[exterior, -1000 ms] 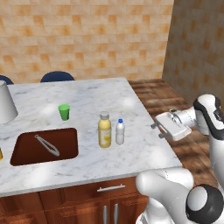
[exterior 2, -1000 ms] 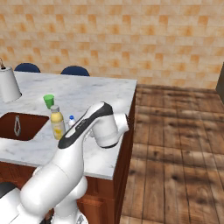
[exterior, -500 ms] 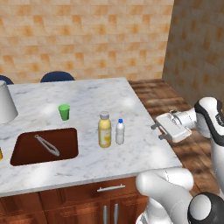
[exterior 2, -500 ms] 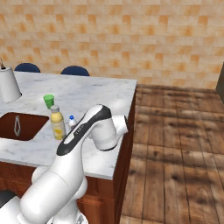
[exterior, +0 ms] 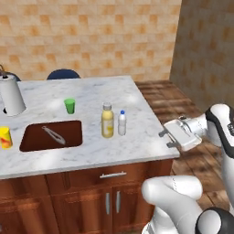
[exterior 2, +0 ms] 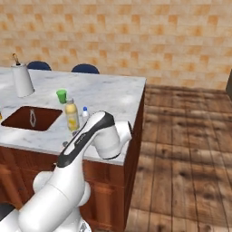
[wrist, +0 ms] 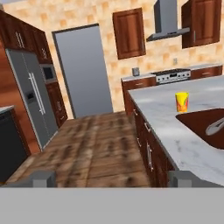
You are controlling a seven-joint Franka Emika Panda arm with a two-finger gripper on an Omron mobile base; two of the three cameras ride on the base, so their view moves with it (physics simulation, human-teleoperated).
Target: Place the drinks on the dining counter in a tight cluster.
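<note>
Two of the drinks stand upright and close together on the dining counter [exterior: 137, 105], right of the tray: a yellow juice bottle [exterior: 107, 120] [exterior 2: 71, 115] and a small white bottle with a blue cap [exterior: 122, 123] [exterior 2: 84, 115]. My gripper [exterior: 167, 139] hangs open and empty just off the counter's right edge, well clear of both bottles. In the hand view the gripper [wrist: 113, 178] looks along the counter's front side with its fingertips [wrist: 41, 177] far apart and nothing between them.
A green cup [exterior: 69, 105] and a paper towel roll [exterior: 12, 95] stand behind the brown tray [exterior: 52, 135], which holds a utensil. A yellow cup [exterior: 4, 137] [wrist: 181, 101] sits at the tray's left. Wooden floor lies right of the counter.
The whole scene has shifted upward in both base views, so the cameras have moved with the base. The bottles stand as before. The gripper stays open beside the counter edge.
</note>
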